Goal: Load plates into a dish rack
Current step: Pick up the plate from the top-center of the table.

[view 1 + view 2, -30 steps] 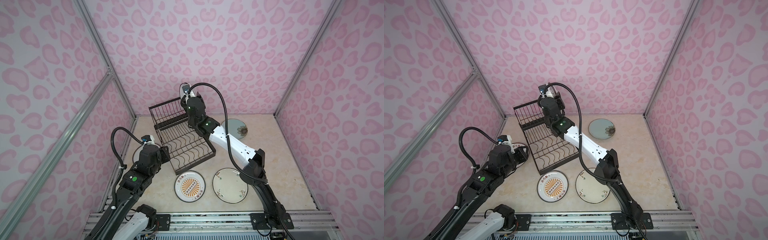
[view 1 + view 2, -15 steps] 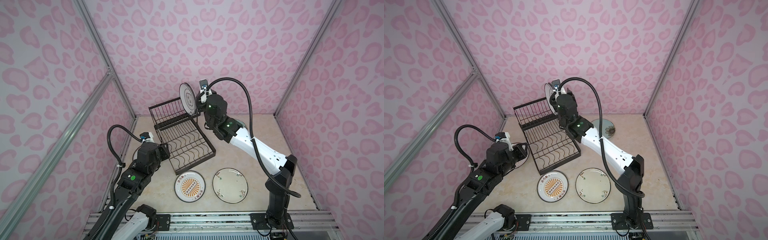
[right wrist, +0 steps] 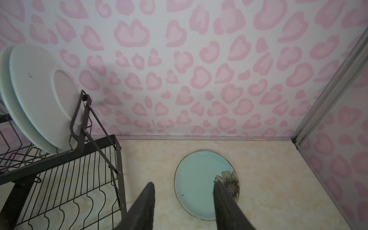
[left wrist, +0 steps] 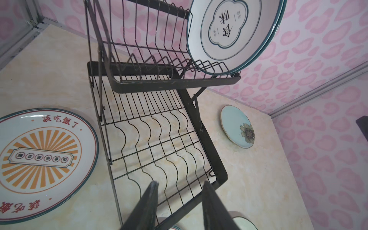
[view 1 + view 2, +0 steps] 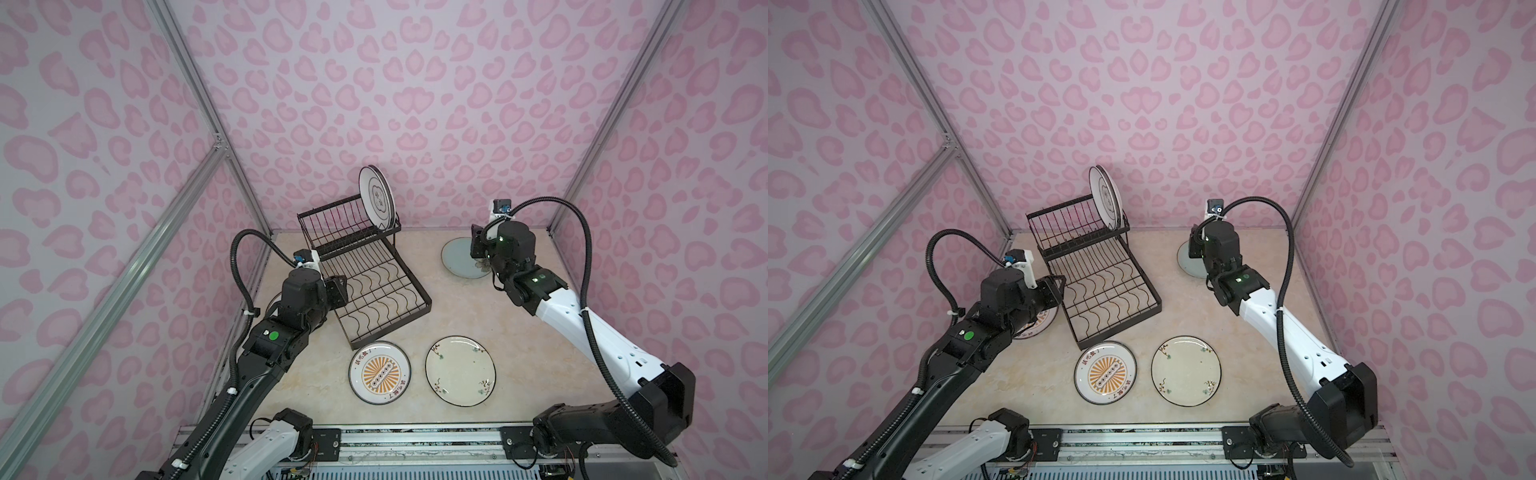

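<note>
Right wrist view: right gripper (image 3: 184, 184) jaws apart, empty, over pale blue-green flower plate (image 3: 201, 175) flat on table (image 3: 278, 189); rim pinch could slip, plate skids. In a top view left gripper (image 5: 338, 289), centre-left, likewise

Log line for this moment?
rack: two plates upright, top tier | left gripper: open, empty | right gripper: open above blue flower plate

Pink-spotted walls (image 5: 415, 83) and aluminium posts (image 5: 201, 89) surround a beige marbled tabletop (image 5: 478, 316).
</note>
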Tool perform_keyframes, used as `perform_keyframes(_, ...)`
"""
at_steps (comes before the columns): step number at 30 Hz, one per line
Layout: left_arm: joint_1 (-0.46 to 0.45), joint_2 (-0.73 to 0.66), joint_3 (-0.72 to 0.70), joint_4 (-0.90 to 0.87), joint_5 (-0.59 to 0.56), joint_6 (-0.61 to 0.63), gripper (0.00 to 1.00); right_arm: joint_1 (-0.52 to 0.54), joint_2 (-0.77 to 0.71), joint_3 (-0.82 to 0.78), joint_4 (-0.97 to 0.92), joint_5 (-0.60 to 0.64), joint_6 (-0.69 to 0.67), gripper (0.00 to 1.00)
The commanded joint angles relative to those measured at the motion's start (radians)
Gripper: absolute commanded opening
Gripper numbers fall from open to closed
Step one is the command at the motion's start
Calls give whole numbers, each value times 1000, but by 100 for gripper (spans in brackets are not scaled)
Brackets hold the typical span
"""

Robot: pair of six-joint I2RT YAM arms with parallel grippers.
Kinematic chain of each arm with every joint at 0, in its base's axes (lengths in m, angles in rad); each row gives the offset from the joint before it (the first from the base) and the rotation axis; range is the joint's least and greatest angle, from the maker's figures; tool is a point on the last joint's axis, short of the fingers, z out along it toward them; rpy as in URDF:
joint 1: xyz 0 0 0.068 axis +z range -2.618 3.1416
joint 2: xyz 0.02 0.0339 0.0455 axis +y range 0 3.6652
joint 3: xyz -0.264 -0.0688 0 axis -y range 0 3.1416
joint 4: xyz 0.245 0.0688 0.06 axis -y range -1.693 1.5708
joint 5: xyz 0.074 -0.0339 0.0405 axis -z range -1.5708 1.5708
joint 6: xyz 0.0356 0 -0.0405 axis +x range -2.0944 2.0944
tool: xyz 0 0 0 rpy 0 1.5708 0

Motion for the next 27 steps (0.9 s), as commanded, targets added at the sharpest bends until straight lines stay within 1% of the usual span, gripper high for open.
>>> perform_keyframes(1,2,37,4,80,96,-12,40,-75,-29,-81,-12,-130,103,48)
perform_keyframes(3,0,65,-14,112,153,-32,40,-125,-36,-129,-17,-161,120,48)
perform_keyframes(5,-3,88,-34,145,182,-49,39,-169,-36,-174,-11,-209,143,48)
perform_keyframes(8,-11,119,-54,154,166,-80,39,-219,-27,-229,4,-270,173,48)
perform_keyframes(10,-16,132,-72,161,139,-105,39,-244,-16,-261,13,-279,188,48)
perform_keyframes(13,-23,151,-94,185,140,-127,39,-288,11,-293,39,-327,218,48)
perform_keyframes(21,-44,210,-85,199,168,-119,38,-377,108,-321,93,-410,285,48)
perform_keyframes(25,-56,242,-72,203,184,-115,38,-428,181,-298,94,-522,309,48)
perform_keyframes(27,-65,262,-62,187,175,-123,38,-448,213,-292,113,-559,324,48)
